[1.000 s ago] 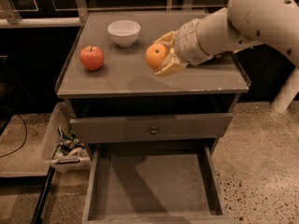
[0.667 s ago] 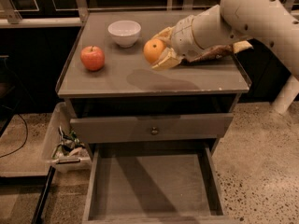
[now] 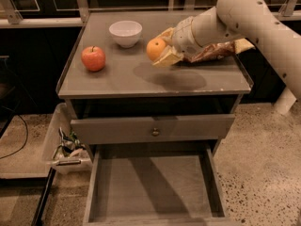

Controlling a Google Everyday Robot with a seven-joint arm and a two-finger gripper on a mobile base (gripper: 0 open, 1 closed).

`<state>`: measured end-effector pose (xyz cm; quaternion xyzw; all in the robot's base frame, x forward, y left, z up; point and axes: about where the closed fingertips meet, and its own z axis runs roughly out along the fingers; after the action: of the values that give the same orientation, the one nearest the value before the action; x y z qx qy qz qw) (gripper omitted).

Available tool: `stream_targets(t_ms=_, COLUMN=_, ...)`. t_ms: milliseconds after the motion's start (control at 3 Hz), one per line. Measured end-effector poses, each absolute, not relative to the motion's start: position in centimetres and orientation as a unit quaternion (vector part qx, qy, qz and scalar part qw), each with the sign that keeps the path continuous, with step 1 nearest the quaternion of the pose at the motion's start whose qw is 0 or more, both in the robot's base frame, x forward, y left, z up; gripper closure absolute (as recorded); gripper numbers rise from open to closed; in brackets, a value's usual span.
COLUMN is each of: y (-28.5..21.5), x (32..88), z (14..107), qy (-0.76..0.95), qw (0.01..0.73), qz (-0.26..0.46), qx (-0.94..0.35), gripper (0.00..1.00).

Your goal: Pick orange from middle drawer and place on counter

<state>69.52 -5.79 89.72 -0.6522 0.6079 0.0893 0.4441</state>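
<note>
Camera view takes in the robot's pale arm [image 3: 254,18]. It reaches in from the upper right and ends in the end effector [image 3: 162,48], which hangs over the middle of the bench [image 3: 117,81].

The bench is the flat grey top of a cabinet and lies directly below the end effector, with a dark shadow on it just beneath. Well below the end effector and nearer the camera, the middle drawer [image 3: 155,187] stands pulled out, its flat grey floor and low side walls showing. Between that drawer and the bench is a shut drawer front [image 3: 113,128].

Far down to the left of the end effector, a pale plastic bin [image 3: 51,142] sits on the floor beside the cabinet. Just behind the end effector on its right, a crinkled snack bag [image 3: 211,51] lies on the bench, partly hidden by the arm. A white bowl [image 3: 125,33] stands near the end effector's left, a little farther back. A red apple [image 3: 93,58] rests farther left, well apart.

The orange [image 3: 153,48] is clamped between the tan fingers [image 3: 165,59], which are closed onto its sides, and it is held above the bench without touching it. A small round knob [image 3: 155,132] sits on the shut drawer front, straight below.
</note>
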Motion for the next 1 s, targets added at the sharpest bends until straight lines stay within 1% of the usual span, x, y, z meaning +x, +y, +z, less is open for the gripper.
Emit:
stream_targets(t_ms=667, y=-5.7, x=71.5, z=85.7, qy=0.64, qw=0.4, qz=0.112, qx=-0.646, gripper=1.0)
stream_targets(t_ms=1000, y=-5.7, x=71.5, z=85.7, qy=0.641, qw=0.399, qz=0.113, qx=-0.646, gripper=0.82)
